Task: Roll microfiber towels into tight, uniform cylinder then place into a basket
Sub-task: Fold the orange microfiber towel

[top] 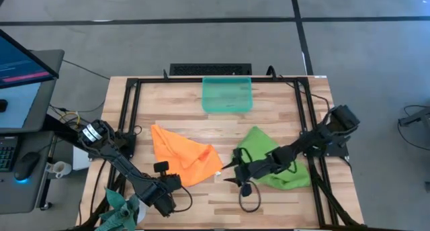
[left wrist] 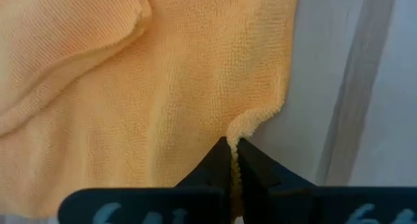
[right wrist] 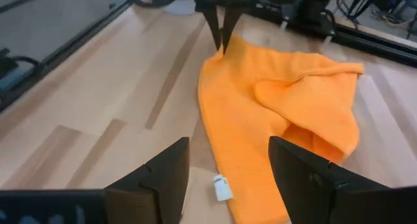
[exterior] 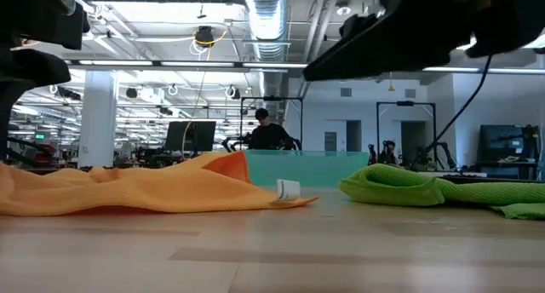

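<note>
Cloth handling soft and floppy: left gripper (left wrist: 232,160) is pinching orange towel (top: 181,154) by its edge, lower centre; right gripper (right wrist: 228,175) is hanging open nearby.

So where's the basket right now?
In the high view the basket sits at the table's far edge, about centred, beyond the orange towel and green towel, apart from both.

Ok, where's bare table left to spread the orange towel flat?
Bare wood lies between the basket and the two towels, and along the near edge below the orange towel. The middle is crowded: the left claw pinches the orange towel's edge, and the open right claw hovers beside the green towel.
</note>
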Motion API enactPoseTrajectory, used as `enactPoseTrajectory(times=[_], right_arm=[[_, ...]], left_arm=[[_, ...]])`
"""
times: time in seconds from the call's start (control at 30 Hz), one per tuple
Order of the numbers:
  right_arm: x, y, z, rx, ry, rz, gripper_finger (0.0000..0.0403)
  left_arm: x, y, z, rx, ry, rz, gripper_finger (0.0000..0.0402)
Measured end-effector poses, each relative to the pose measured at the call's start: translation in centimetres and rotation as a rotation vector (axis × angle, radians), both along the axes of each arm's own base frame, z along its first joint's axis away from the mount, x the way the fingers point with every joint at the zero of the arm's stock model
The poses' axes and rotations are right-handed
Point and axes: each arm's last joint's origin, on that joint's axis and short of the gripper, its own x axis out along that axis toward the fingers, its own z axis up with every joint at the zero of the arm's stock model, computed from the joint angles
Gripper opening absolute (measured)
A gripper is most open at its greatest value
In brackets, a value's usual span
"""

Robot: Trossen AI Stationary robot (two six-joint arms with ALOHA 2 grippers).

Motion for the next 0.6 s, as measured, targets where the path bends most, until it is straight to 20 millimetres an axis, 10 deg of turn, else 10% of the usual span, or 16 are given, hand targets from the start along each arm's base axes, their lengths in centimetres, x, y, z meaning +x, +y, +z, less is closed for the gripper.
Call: enactPoseTrajectory(times=[0.6], right_arm=[[4.5,-0.9,-3.3,-0.189,0.312,-0.045,0.0232]], left_arm=[[0.0,0.1,0.0,0.020,-0.008,0.003,0.0000]])
